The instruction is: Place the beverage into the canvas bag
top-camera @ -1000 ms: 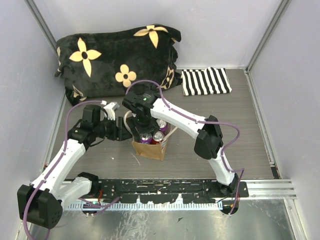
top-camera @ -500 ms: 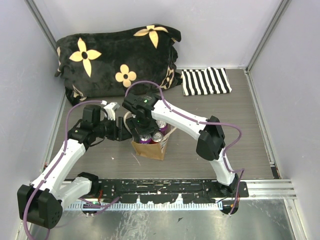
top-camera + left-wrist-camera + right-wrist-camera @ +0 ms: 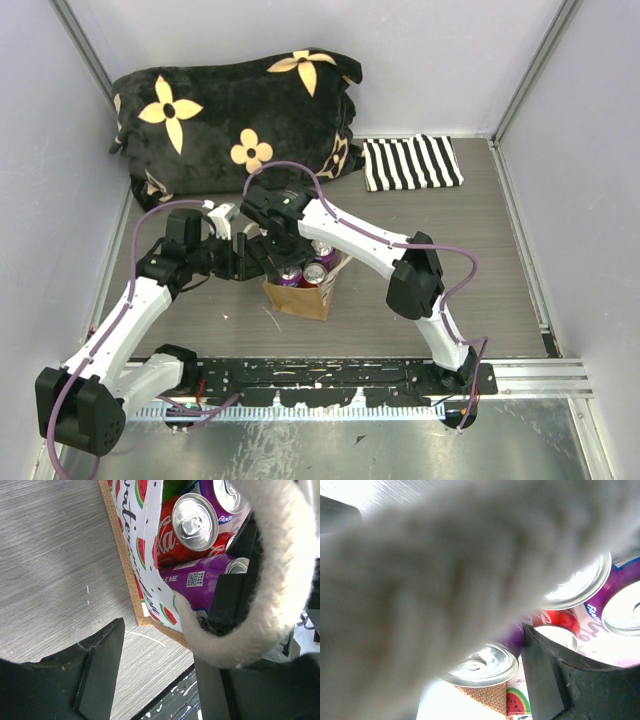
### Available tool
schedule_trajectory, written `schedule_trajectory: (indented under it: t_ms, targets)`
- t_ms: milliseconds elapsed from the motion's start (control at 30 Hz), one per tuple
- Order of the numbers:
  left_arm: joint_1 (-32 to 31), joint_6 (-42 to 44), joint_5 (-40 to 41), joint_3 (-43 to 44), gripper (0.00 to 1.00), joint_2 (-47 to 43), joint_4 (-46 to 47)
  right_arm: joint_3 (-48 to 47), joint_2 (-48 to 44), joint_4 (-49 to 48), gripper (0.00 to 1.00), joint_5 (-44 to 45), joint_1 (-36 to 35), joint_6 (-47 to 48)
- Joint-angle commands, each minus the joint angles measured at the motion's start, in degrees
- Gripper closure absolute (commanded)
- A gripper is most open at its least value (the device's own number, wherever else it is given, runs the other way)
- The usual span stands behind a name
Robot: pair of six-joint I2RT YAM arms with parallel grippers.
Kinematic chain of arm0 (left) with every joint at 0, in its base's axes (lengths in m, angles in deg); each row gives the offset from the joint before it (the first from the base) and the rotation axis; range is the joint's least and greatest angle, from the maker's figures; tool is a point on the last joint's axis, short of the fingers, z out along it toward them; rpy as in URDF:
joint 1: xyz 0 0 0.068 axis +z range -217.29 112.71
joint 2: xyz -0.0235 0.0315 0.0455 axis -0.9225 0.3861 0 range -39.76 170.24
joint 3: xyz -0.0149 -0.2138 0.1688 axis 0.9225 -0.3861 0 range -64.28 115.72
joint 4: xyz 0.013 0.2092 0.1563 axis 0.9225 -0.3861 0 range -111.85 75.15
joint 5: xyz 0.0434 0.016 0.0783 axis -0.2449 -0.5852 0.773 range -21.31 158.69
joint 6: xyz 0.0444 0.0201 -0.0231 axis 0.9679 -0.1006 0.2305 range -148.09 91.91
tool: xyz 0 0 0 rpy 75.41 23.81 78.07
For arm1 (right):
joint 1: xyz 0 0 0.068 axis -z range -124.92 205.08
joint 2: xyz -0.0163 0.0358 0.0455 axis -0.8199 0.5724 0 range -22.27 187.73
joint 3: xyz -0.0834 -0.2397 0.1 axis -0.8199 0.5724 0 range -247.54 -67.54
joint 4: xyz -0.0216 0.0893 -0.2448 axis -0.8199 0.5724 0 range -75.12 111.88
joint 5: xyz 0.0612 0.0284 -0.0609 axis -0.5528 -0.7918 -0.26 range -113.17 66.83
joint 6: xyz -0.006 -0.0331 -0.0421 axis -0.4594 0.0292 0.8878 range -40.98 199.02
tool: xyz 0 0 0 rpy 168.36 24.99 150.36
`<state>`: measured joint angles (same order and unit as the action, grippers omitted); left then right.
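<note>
Now the canvas bag [image 3: 303, 298] stands mouth-up, cans [image 3: 195, 522] on end; left jaws part open, right jaws unclear

This is a robot test cell in a lab. Plain pale walls [image 3: 450, 60] set in metal framing [image 3: 535, 68] box in a wood-grain table [image 3: 480, 260]. Two white-and-black arms, the left arm [image 3: 125, 325] and the right arm [image 3: 350, 235], trail purple cables [image 3: 290, 163] and are bolted to a black rail [image 3: 340, 376] in front of the bag [image 3: 300, 298]. Behind the bag lie staged props: a flowered cushion [image 3: 220, 120] and a striped cloth [image 3: 410, 163].
</note>
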<state>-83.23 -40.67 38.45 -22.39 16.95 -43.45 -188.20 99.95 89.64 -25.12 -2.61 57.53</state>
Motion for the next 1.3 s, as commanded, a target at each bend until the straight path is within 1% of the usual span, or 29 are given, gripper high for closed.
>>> schedule_trajectory:
  t_ms: [0,233,500,633,667,700,767,800,1033,1067,1133,1167,1200,1267]
  targets:
    - [0.21,-0.02,-1.31,-0.2,0.37,0.47,1.87,-3.52,-0.08,-3.52,0.99,-1.65,-0.76,3.33]
    - [0.19,0.0,-1.23,-0.14,0.37,0.64,1.96,-1.31,1.41,-4.55,0.99,-4.15,-1.56,5.85]
    - [0.2,-0.26,-1.06,-0.28,0.37,0.64,2.1,6.99,0.42,-7.56,0.99,-4.97,-1.62,6.82]
    - [0.18,-0.36,-1.03,-0.32,0.37,0.69,2.14,7.61,0.42,-8.31,0.99,-5.15,-1.55,6.97]
    - [0.16,-0.41,-1.0,-0.32,0.37,0.76,2.19,7.29,0.41,-8.32,0.98,-5.04,-1.57,6.99]
    - [0.18,-0.39,-0.92,-0.32,0.37,0.76,2.23,6.85,0.43,-8.39,0.93,-4.87,-1.62,7.04]
    - [0.21,-0.43,-1.02,-0.27,0.37,0.75,2.23,5.9,0.23,-8.4,0.76,-4.3,-1.55,7.02]
    - [0.21,-0.48,-1.05,-0.23,0.37,0.84,2.23,5.29,0.09,-8.4,0.7,-4.02,-1.61,7.0]
    - [0.15,-0.44,-1.28,-0.06,0.37,1.29,2.39,-0.02,0.35,-6.92,0.39,-2.51,-1.56,6.91]
    - [0.18,-0.43,-1.33,0.02,0.37,1.38,2.46,-0.65,0.34,-6.71,0.33,-2.31,-1.56,6.86]
    - [0.19,-0.48,-1.37,0.11,0.37,1.61,2.62,-1.56,0.22,-6.33,0.19,-1.87,-1.57,6.78]
    - [0.21,-0.46,-1.35,0.19,0.37,1.78,2.7,-1.93,0.22,-6.11,0.03,-1.71,-1.63,6.65]
    - [0.21,-0.48,-1.4,0.21,0.37,1.92,2.8,-2.42,0.21,-5.93,0.0,-1.53,-1.56,6.67]
    - [0.18,-0.51,-1.45,0.21,0.37,2.07,2.89,-2.64,0.05,-5.71,0.0,-1.16,-1.55,6.48]
